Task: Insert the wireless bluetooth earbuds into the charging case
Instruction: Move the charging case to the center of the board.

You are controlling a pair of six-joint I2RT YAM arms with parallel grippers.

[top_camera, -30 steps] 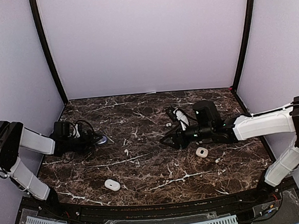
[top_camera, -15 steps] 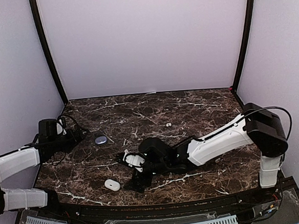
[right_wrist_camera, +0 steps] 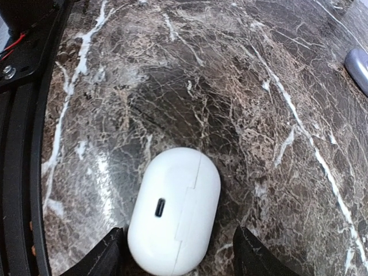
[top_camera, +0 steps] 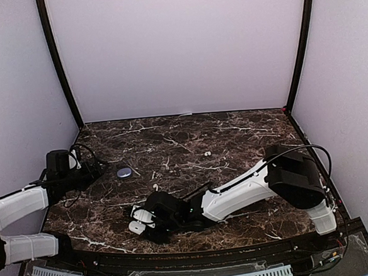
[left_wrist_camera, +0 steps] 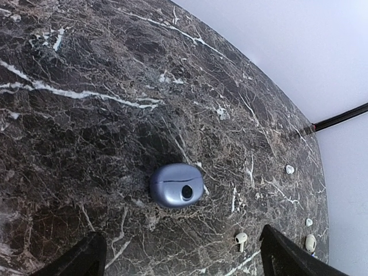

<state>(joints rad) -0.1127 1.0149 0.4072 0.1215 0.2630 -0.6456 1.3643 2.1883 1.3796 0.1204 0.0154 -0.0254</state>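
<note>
R pincer (right_wrist_camera: 179,256) open, astride white case (right_wrist_camera: 175,201).

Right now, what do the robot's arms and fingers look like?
Both arms have smooth white shells with chunky black joints. The left arm and right arm each carry a thin black cable looping beside a joint. The fingers are black.

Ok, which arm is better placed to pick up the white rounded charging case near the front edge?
Right. The right tool straddles the white rounded charging case, fingers open on either side. The left tool hangs open to the left of the blue-grey rounded case, farther back on the left.
</note>
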